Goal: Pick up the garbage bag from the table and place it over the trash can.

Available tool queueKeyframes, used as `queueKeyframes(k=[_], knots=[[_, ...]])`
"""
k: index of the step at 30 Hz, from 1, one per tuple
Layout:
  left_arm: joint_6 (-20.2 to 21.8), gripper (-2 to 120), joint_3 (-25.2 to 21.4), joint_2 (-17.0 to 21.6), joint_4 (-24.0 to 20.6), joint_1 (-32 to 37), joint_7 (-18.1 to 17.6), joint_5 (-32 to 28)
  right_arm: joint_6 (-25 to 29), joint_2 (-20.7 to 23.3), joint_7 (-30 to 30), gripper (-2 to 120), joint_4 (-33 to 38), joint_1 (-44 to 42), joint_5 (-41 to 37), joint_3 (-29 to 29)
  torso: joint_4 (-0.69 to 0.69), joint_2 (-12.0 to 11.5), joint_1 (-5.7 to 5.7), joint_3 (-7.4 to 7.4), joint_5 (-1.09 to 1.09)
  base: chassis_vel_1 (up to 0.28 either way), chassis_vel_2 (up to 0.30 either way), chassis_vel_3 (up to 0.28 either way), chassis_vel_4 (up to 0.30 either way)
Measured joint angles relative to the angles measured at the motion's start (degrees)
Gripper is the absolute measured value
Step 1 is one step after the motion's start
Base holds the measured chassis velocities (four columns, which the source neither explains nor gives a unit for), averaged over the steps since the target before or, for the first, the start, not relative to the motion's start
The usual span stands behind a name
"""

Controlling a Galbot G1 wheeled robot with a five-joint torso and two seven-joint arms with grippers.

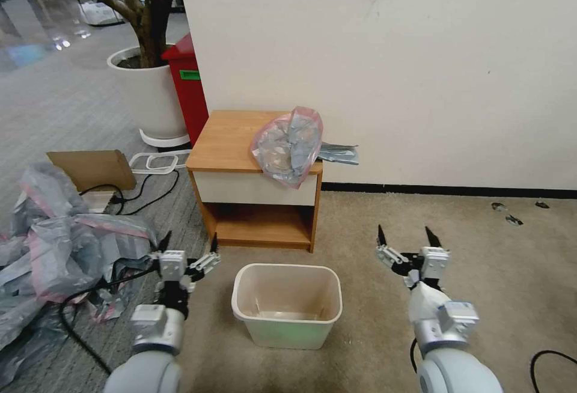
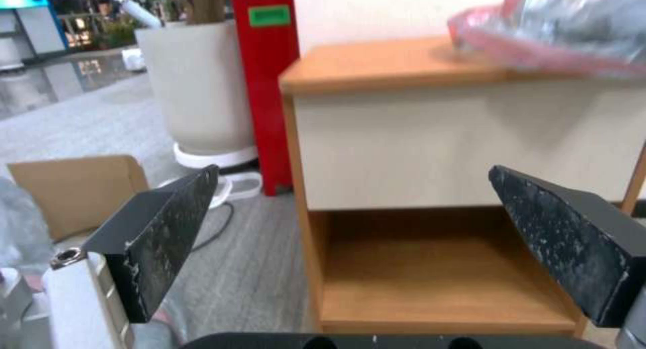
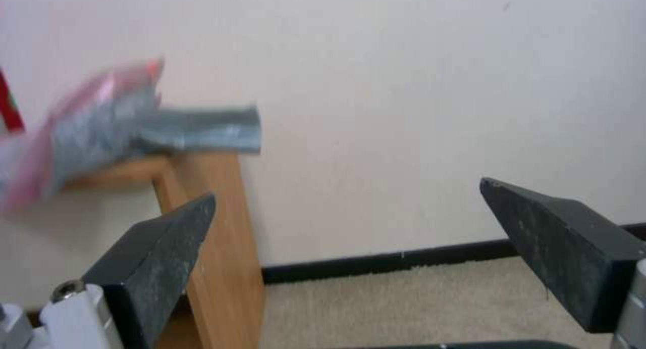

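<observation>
A flimsy, crinkly garbage bag (image 1: 288,145) droops over the table's (image 1: 225,140) front right corner; its pink rim looks easiest to pinch. Both grippers, left (image 1: 187,247) and right (image 1: 406,238), hover wide open and empty beside the trash can (image 1: 287,304).

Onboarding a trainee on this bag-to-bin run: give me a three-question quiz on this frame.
1. True or false: the bag hangs over the table's front edge.
2. The can stands: A) on the table B) on the carpet in front of the table C) behind the red bin.
3. What state are the left gripper and right gripper in?

Key: 1 true; 2 B; 3 both open, holding nothing, raised on either side of the can.
</observation>
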State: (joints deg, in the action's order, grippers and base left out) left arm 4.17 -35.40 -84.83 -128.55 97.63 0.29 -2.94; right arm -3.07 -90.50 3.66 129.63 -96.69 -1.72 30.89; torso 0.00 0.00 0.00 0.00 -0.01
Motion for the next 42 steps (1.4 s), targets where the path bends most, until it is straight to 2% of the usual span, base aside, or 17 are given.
queueKeyframes(k=[3,5,6,7,8,10,11,14,19,22,23,28,29,32,33,36,42], knots=[[1.6,100,-1.6,0.5,-6.0,3.8,0.1,-1.1,-1.6,-1.6,1.9,100,4.5,-2.6,-0.8,-0.6,0.01,0.0,0.01,-0.01,0.00,0.000,0.000,0.000,0.000],[1.5,100,-1.2,0.4,-5.8,3.9,0.1,-1.0,-2.0,-1.7,2.2,100,4.5,-2.8,-1.0,-0.9,0.00,0.0,0.00,-0.01,0.05,0.000,0.000,0.000,0.000],[2.5,100,-1.8,0.7,-7.1,4.6,0.2,-1.2,-2.0,-1.8,2.1,100,4.4,-2.9,-1.3,-0.8,-0.02,0.0,0.00,-0.01,-0.07,0.000,0.000,0.000,0.000],[3.7,100,-2.6,1.1,-9.1,5.6,0.2,-1.6,-2.0,-1.8,1.8,100,4.1,-2.8,-1.4,-0.8,-0.01,0.0,0.00,-0.01,0.06,0.000,0.000,0.000,0.000],[3.7,100,-2.6,1.1,-9.1,5.6,0.2,-1.6,-2.0,-1.8,1.8,100,4.1,-2.8,-1.4,-0.8,-0.01,0.0,0.00,-0.01,0.06,0.000,0.000,0.000,0.000],[5.6,100,-3.8,1.6,-12.1,7.3,0.3,-2.3,-2.0,-1.6,1.4,100,3.8,-2.7,-1.6,-0.9,0.00,0.0,0.00,-0.01,-0.02,0.000,0.000,0.000,0.000],[6.6,100,-4.6,1.9,-13.6,8.2,0.4,-2.7,-2.0,-1.6,1.3,100,3.5,-2.6,-1.9,-1.1,0.00,0.0,0.00,-0.01,0.04,0.000,0.000,0.000,0.000],[7.4,100,-5.2,2.1,-14.3,8.6,0.4,-3.0,-1.9,-1.2,1.1,100,3.0,-2.0,-3.2,-1.2,0.00,0.0,0.00,-0.01,-0.03,0.000,0.000,0.000,0.000],[7.6,100,-5.7,2.4,-14.3,8.6,0.5,-3.0,-1.9,-0.4,0.9,100,1.2,1.0,-8.6,-1.2,0.00,0.0,0.00,-0.01,0.01,0.000,0.000,0.000,0.000],[7.6,100,-5.8,2.6,-14.3,8.6,0.5,-3.2,-3.2,0.6,0.7,100,-0.7,5.3,-17.1,-1.0,0.00,0.0,0.00,0.00,0.01,0.000,0.000,0.000,0.000],[7.6,100,-5.8,2.6,-14.3,8.6,0.5,-3.2,-3.2,0.6,0.7,100,-0.7,5.3,-17.1,-1.0,0.00,0.0,0.00,0.00,0.01,0.000,0.000,0.000,0.000],[9.0,100,-5.3,2.6,-14.8,8.8,0.1,-6.3,-7.5,0.6,1.3,100,-5.0,14.3,-40.0,-2.3,-0.01,0.0,0.00,0.00,0.01,0.000,0.000,0.000,0.000],[9.0,100,-5.3,2.6,-14.8,8.8,0.1,-6.3,-7.5,0.6,1.3,100,-5.0,14.3,-40.0,-2.3,-0.01,0.0,0.00,0.00,0.01,0.000,0.000,0.000,0.000],[9.5,100,-5.3,3.0,-15.0,9.2,-0.2,-6.7,-8.0,0.0,3.4,100,-9.4,20.1,-53.1,-3.9,-0.01,0.0,0.00,0.00,0.00,0.000,0.000,0.000,0.000],[9.5,100,-5.3,3.0,-15.0,9.2,-0.2,-6.7,-8.0,0.0,3.4,100,-9.4,20.1,-53.1,-3.9,-0.01,0.0,0.00,0.00,0.00,0.000,0.000,0.000,0.000],[9.9,100,-5.3,3.5,-15.0,9.3,-0.2,-6.7,-7.4,-1.4,7.0,100,-15.6,26.7,-65.1,-5.0,0.00,0.0,0.00,0.00,0.01,0.000,0.000,0.000,0.000],[10.0,100,-5.1,3.7,-15.0,9.5,-0.2,-6.7,-6.0,-1.6,11.2,100,-23.7,34.3,-70.5,-5.4,0.00,0.0,0.00,0.00,0.00,0.000,0.000,0.000,0.000]])
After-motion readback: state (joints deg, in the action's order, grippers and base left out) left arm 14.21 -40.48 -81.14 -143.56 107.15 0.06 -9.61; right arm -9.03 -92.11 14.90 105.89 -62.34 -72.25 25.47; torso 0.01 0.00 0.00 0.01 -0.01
